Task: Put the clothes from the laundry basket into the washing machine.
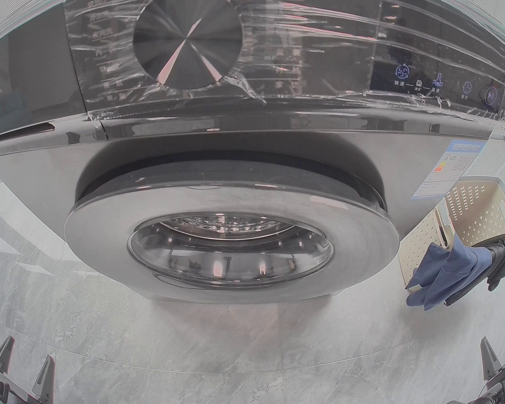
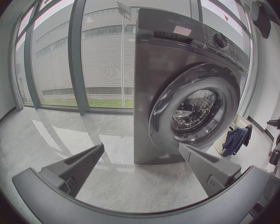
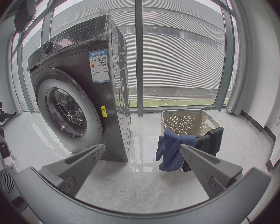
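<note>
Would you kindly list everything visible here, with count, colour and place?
washer: one, dark grey, on the floor ahead, door shut
label: one, blue and white, on the washer's right side
basket: one, beige, on the floor right of the washer
blue garment: one, draped over the basket's rim
black garment: one, over the rim beside the blue one
windows: several, dark frames, behind the washer
floor: grey tiles
left claw: open, empty
right claw: open, empty
</note>
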